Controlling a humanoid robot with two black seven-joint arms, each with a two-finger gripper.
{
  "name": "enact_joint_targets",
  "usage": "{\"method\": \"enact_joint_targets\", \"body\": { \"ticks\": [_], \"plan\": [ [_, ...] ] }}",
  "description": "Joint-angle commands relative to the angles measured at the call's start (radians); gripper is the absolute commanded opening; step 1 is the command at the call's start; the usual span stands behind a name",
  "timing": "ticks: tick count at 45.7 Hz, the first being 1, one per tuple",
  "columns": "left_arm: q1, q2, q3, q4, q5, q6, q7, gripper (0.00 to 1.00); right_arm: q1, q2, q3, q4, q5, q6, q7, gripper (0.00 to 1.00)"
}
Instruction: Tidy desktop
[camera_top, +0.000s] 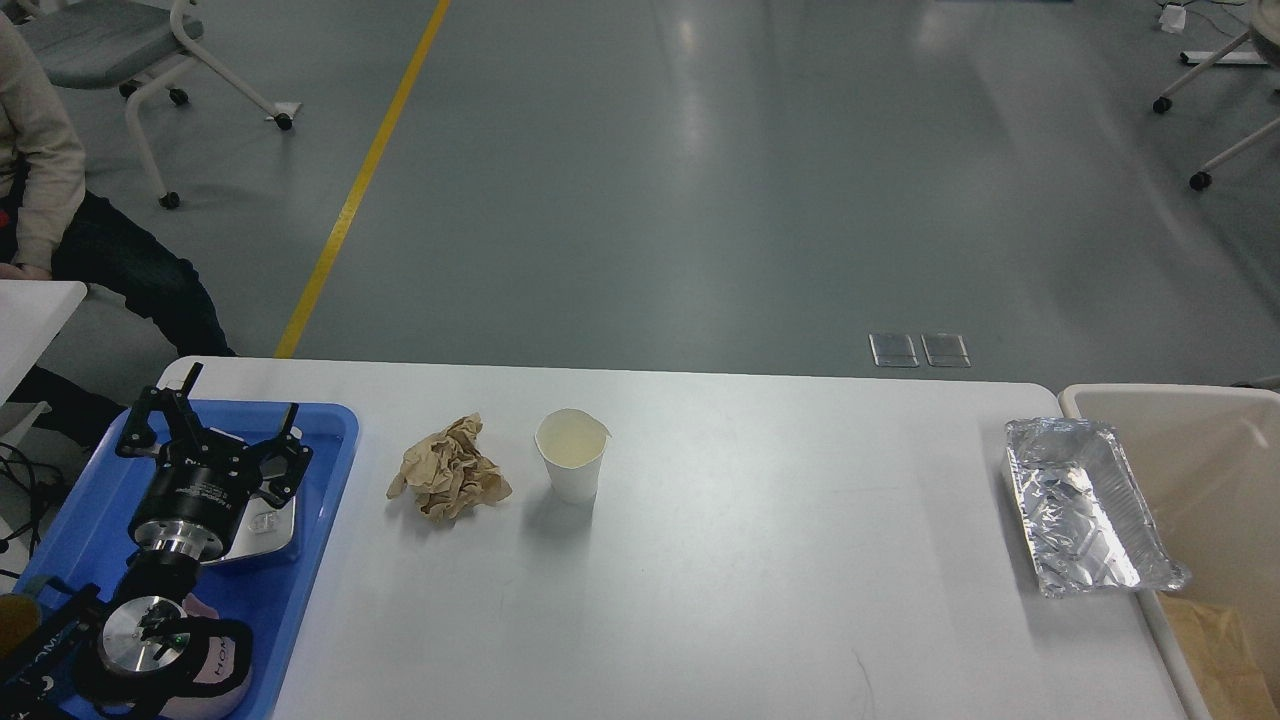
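Observation:
The white desktop (760, 560) fills the lower half of the head view. On it lie a crumpled brown paper ball (448, 470), an upright white paper cup (571, 455) just right of it, and a foil tray (1085, 507) at the right edge. My left gripper (212, 418) is open and empty, hovering over the blue plastic tray (290, 590) at the left. My right gripper is out of view.
A beige bin (1215, 480) stands against the desktop's right edge with brown paper inside (1215, 650). A silvery flat object (268, 525) lies in the blue tray under my left arm. A seated person (60, 220) and chairs are beyond the left corner.

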Motion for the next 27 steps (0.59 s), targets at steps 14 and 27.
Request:
{"method": "enact_joint_targets", "body": {
  "ticks": [14, 27],
  "plan": [
    [-0.005, -0.002, 0.001, 0.01, 0.001, 0.031, 0.001, 0.96, -0.008, 0.044, -0.03, -0.068, 0.061, -0.105, 0.001, 1.0],
    [-0.01, 0.003, 0.022, 0.01, 0.001, 0.048, 0.002, 0.96, -0.011, 0.138, -0.03, -0.074, 0.714, -0.05, -0.005, 1.0]
  ]
}}
